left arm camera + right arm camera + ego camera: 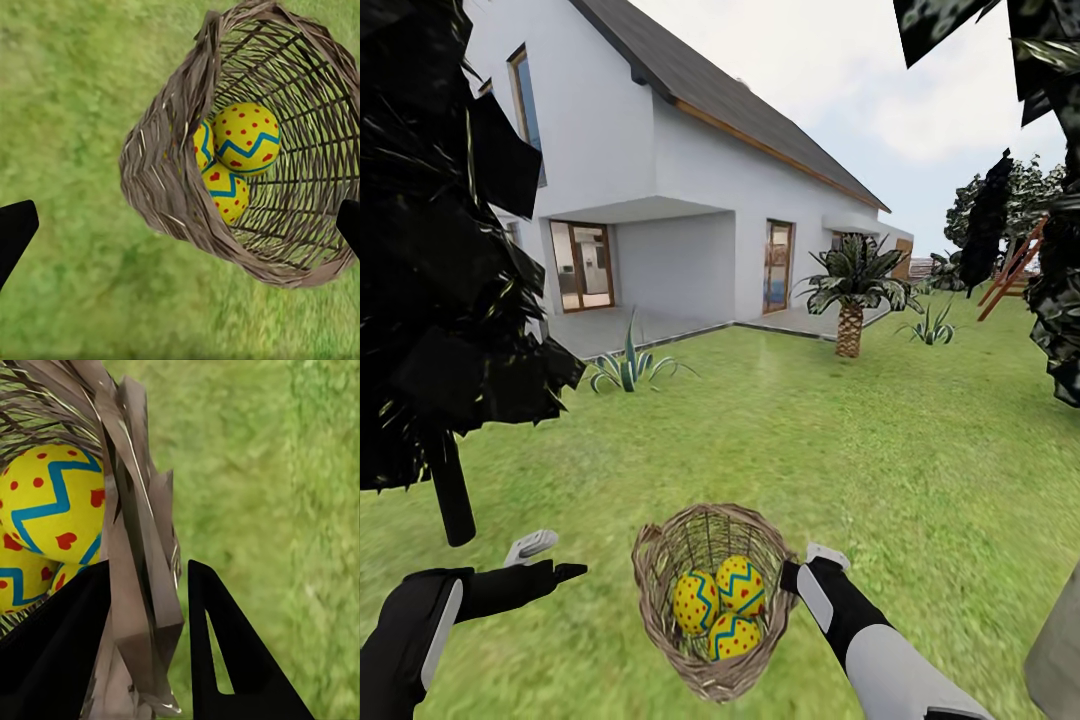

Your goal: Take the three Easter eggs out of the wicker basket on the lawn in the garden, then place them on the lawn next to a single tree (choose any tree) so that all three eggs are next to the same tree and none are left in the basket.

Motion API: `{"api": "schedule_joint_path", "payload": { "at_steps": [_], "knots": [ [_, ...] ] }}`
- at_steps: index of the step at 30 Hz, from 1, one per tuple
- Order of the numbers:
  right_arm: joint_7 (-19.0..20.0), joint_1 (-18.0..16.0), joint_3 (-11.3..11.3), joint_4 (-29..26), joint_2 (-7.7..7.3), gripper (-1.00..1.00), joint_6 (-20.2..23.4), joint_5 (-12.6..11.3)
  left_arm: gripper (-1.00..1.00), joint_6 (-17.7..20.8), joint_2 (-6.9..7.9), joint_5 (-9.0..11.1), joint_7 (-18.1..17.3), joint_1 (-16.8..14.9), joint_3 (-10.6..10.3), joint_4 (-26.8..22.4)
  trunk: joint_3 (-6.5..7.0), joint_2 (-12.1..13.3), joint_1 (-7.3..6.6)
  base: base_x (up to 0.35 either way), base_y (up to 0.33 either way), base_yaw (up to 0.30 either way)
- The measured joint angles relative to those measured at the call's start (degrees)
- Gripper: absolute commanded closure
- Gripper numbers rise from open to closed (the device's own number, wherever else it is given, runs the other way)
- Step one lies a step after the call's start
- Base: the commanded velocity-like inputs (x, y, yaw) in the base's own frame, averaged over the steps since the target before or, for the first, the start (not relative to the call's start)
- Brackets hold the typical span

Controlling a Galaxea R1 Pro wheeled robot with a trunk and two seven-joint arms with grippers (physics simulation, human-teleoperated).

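My right gripper (146, 652) is clamped on the wicker basket (660, 590): in the right wrist view one finger (56, 652) sits inside the wall, the other (232, 660) outside, with the braided rim pinched between them. Basket is tilted, mouth facing up toward my head camera, low in the middle of the head view. I can't tell whether its base touches the lawn (840, 420).

All three Easter eggs (722, 598) are in the basket, bunched together and touching, resting against the lower wall.

My left gripper (545, 560) is open wide and holds nothing. It's off to the basket's left, apart from it. In the left wrist view the fingertips (15, 232) sit at opposite edges, with the basket between them but further off.

Surroundings: black-trunked tree (450, 490) with dark foliage close on my left, short palm (849, 330) ahead near the white house (660, 170), spiky plant (628, 368) by the patio. Grass all around.
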Motion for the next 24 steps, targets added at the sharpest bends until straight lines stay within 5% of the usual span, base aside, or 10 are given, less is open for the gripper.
{"api": "schedule_joint_path", "payload": {
  "at_steps": [24],
  "knots": [
    [0.01,0.0,-0.03,0.01,0.0,1.0,-0.04,-0.2,-1.0,0.0,-0.03,0.06,0.0,0.0,-0.01,0.0,-4.31,-9.63,5.27,0.0,0.0,0.0]
  ]
}}
